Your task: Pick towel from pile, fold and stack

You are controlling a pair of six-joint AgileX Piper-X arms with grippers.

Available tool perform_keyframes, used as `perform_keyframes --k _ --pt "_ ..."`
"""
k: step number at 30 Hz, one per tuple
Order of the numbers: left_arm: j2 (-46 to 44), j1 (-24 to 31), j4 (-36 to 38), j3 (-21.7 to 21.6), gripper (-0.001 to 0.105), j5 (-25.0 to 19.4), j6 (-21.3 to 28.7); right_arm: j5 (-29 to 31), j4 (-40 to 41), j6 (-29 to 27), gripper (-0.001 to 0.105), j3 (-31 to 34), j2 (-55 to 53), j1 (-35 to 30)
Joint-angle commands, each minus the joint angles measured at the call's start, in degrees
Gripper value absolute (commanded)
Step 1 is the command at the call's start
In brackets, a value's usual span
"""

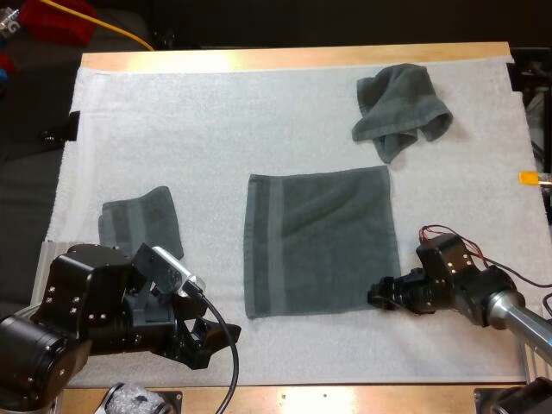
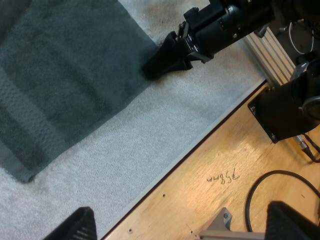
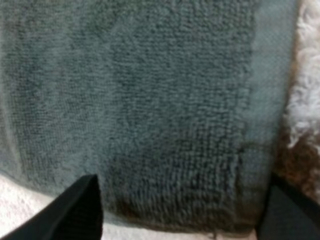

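Evidently right fingers (image 1: 377, 294) apart, empty, at flat towel (image 1: 319, 241) corner (corner itself hidden); left fingers (image 1: 207, 338) apart, empty.

Towel count: three total, all dark grey-green. One flat towel (image 1: 321, 241) spread out mid-mat, one crumpled towel (image 1: 401, 108) at the far right, and one folded towel (image 1: 138, 220) at the near left. The folded one looks like a single towel, but I can't really tell if there's another under it. One white mat (image 1: 216, 129), and one wooden bench (image 1: 293, 59) under it. Two grippers: left gripper (image 1: 211, 341) and right gripper (image 1: 377, 295), with two black fingers each, so four.
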Motion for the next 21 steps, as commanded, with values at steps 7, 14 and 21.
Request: perform_keyframes --k 7,14,21 --pt "-0.10 -0.28 0.23 0.14 0.065 0.57 -0.11 0.98 3.30 0.13 0.061 0.33 0.54 -0.05" --pt "-0.10 -0.28 0.23 0.14 0.065 0.57 0.00 1.88 3.40 1.53 0.061 0.33 0.54 -0.05" --pt "-0.10 -0.28 0.23 0.14 0.065 0.57 0.00 8.97 6.61 1.83 0.060 0.33 -2.08 -0.05"
